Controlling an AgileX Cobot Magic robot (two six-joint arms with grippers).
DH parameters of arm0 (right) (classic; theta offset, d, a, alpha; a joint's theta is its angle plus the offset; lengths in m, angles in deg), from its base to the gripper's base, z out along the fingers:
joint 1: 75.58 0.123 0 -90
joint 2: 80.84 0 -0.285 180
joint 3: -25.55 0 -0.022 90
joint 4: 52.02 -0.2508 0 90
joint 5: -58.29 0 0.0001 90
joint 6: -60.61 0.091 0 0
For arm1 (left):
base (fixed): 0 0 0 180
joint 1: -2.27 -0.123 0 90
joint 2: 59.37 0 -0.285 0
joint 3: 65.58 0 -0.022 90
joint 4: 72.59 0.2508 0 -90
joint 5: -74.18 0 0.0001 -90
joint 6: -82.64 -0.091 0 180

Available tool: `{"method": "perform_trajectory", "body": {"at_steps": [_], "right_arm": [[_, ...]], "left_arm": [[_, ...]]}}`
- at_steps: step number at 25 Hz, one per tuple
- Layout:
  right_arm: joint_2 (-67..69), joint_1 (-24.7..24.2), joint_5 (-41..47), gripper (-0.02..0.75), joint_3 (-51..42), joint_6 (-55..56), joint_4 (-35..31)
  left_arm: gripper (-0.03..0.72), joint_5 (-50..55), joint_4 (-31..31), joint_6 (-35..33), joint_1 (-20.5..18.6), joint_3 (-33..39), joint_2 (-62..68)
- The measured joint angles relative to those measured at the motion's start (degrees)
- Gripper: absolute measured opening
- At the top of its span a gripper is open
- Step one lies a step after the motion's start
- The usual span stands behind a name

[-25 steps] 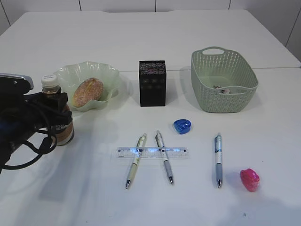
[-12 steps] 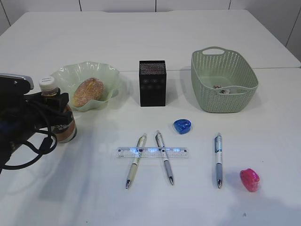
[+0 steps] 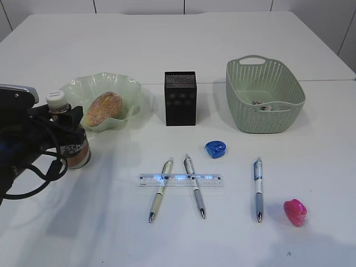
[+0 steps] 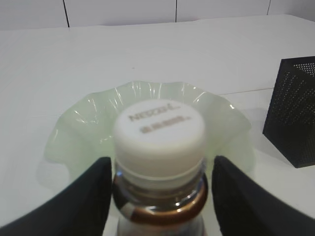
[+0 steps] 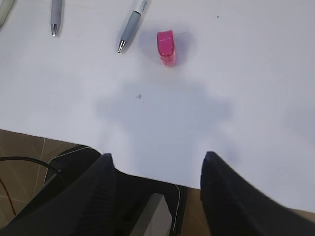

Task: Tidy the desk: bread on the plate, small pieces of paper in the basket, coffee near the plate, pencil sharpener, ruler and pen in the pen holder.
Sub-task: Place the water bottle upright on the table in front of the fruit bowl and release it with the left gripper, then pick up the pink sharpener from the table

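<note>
Your left gripper (image 4: 158, 196) is standing open, fingers apart from the neck of the brown white-capped coffee bottle (image 4: 159, 162), which is sitting upright just beside the pale green ruffled plate (image 3: 129, 92); your right gripper (image 5: 156, 184) is hanging open over the white desk (image 5: 236, 73) edge

Brown coffee (image 3: 72, 142); black mesh pen holder (image 3: 180, 98); pink sharpener (image 3: 295, 212).
</note>
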Motion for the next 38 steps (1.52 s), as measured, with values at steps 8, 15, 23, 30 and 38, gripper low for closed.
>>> {"method": "perform_trajectory", "body": {"at_steps": [8, 15, 23, 30, 38], "right_arm": [[0.0, 0.0, -0.04, 0.44, 0.0, 0.0, 0.0], [0.0, 0.0, -0.13, 0.44, 0.0, 0.0, 0.0], [0.0, 0.0, -0.13, 0.44, 0.0, 0.0, 0.0], [0.0, 0.0, -0.13, 0.44, 0.0, 0.0, 0.0], [0.0, 0.0, -0.26, 0.44, 0.0, 0.0, 0.0]], "left_arm": [[0.571, 0.0, 0.07, 0.0, 0.0, 0.0, 0.0], [0.593, 0.0, -0.12, 0.0, 0.0, 0.0, -0.47], [0.594, 0.0, -0.02, -1.52, 0.0, 0.0, -10.61], [0.593, -0.07, 0.57, -1.96, 0.0, 0.0, -19.44], [0.593, 11.77, 2.87, -1.96, 0.0, 0.1, -26.5]]}}
